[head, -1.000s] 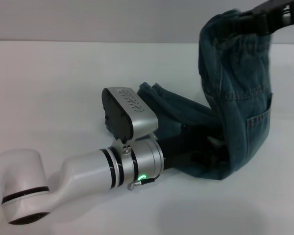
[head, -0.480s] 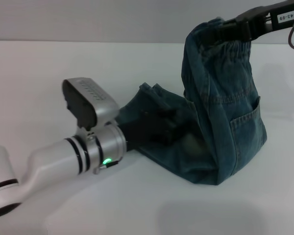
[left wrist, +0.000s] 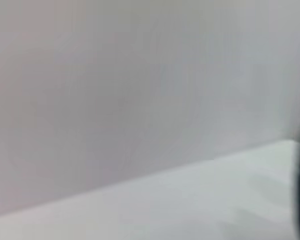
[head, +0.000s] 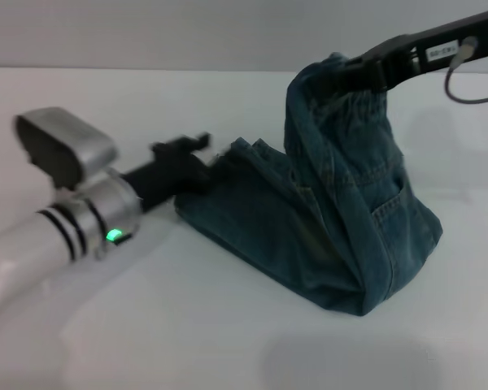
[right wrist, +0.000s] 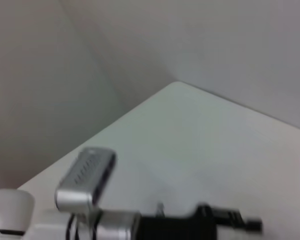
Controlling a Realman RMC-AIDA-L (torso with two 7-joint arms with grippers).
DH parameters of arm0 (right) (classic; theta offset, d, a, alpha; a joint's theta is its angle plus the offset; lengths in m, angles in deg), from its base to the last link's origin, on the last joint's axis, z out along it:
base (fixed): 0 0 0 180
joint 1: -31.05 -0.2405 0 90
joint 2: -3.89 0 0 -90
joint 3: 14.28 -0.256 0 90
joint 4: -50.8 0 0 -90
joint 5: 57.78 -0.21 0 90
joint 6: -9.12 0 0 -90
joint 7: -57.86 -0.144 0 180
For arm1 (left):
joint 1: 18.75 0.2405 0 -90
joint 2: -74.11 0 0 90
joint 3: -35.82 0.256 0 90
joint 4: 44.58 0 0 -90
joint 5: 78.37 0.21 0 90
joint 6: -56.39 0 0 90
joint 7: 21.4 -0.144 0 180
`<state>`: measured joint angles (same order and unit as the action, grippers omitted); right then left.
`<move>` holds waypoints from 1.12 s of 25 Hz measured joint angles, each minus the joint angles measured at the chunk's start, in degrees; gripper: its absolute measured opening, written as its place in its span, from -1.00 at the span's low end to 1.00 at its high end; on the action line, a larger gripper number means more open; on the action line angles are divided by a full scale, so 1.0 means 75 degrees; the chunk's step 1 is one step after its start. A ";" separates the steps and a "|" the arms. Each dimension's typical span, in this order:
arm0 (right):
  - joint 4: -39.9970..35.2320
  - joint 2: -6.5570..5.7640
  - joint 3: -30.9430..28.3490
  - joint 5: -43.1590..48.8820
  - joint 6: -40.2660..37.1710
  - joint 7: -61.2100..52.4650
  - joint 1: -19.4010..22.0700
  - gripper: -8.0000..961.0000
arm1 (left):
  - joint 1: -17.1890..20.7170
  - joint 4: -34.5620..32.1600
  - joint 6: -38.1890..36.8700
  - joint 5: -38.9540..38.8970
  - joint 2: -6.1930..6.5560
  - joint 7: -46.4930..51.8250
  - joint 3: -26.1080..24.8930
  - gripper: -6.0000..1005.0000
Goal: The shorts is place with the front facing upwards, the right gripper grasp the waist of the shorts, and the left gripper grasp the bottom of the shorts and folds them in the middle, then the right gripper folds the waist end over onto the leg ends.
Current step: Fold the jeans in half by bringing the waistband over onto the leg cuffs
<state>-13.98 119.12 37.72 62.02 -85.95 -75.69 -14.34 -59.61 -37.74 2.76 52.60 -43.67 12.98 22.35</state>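
On the white counter (head: 228, 341), head view: the shorts (head: 342, 227) sit right of centre, half lifted. Waist end is held up in the air at the top, denim hanging down from it in a tall fold; a stitched pocket (head: 390, 203) shows on the hanging part. The lower part lies flat on the counter and runs out toward the left, with the leg ends (head: 244, 150) at the far left tip of the fabric.

The right claw (head: 359, 69) comes in from the upper right on a thin black arm and is clenched on the gathered waistband (head: 342, 93), carrying it above the counter. A grey cable (head: 464, 85) loops under that arm.

The left claw (head: 197, 146) is low on the left, just beside the leg ends and pointing at them. Its tip is blurred; can't tell whether the fingers are parted or closed, or whether it touches the denim. Behind it: black body, white arm with black rings, green light (head: 112, 236), grey camera box (head: 61, 146).

Right wrist view: only the counter, wall and the left arm with its camera box, from a distance. Left wrist view: counter and wall, plus a dark sliver at one edge I can't identify.
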 joint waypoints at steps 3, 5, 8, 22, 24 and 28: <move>0.0293 0.0046 0.0177 0.0000 0.0270 0.0137 -0.0029 -0.94 | 0.0160 -0.0470 -0.0363 -0.0015 0.0005 -0.0035 -0.0617 0.01; 0.0526 0.0111 0.0237 0.0000 0.0443 0.0295 -0.0079 -0.94 | 0.0229 -0.0806 -0.0660 -0.0023 0.0022 -0.0023 -0.1028 0.01; 0.0870 0.0194 0.0266 -0.0001 0.0643 0.0483 -0.0225 -0.94 | 0.0363 -0.1195 -0.1219 -0.0040 0.0071 0.0022 -0.1643 0.01; 0.2004 0.0334 0.0713 0.0031 0.1452 0.0991 -0.1021 -0.82 | 0.0778 -0.1279 -0.1898 -0.0035 0.0065 -0.0053 -0.2158 0.01; 0.2040 0.0336 0.0715 0.0075 0.1569 0.1010 -0.1039 -0.71 | 0.0779 -0.1261 -0.1905 -0.0017 0.0063 -0.0055 -0.2155 0.01; 0.2092 0.0372 0.0768 0.0103 0.1891 0.1253 -0.1012 -0.13 | 0.0757 -0.1290 -0.1911 -0.0002 0.0061 -0.0057 -0.2155 0.00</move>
<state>1.71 121.91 43.47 62.80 -71.76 -66.29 -21.93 -53.93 -47.41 -11.57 52.58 -43.21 12.55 6.18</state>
